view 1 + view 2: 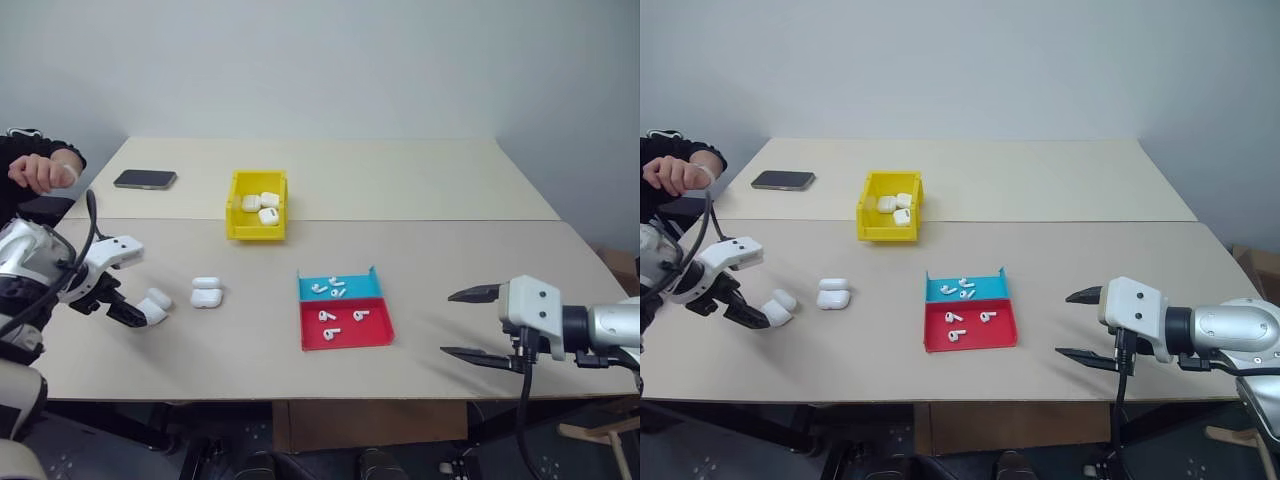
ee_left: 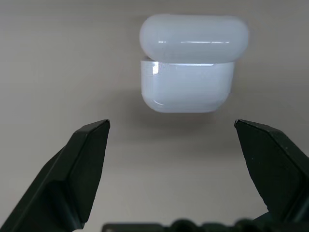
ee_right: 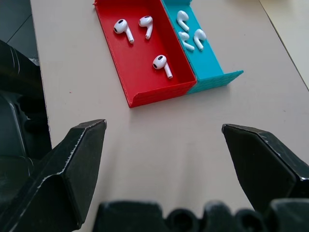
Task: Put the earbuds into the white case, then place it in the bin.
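A small glossy white rounded case (image 2: 193, 67) lies flat, lid flipped open, left of the shallow red-and-blue tray (image 1: 345, 325), its long axis across the left gripper (image 2: 171, 128), whose fingers stand spread wide, empty. The right gripper (image 1: 470, 323), right of the tray, gapes empty too.

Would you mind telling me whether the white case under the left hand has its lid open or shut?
Open. In the left wrist view the white case has its lid flipped back from the body on the table.
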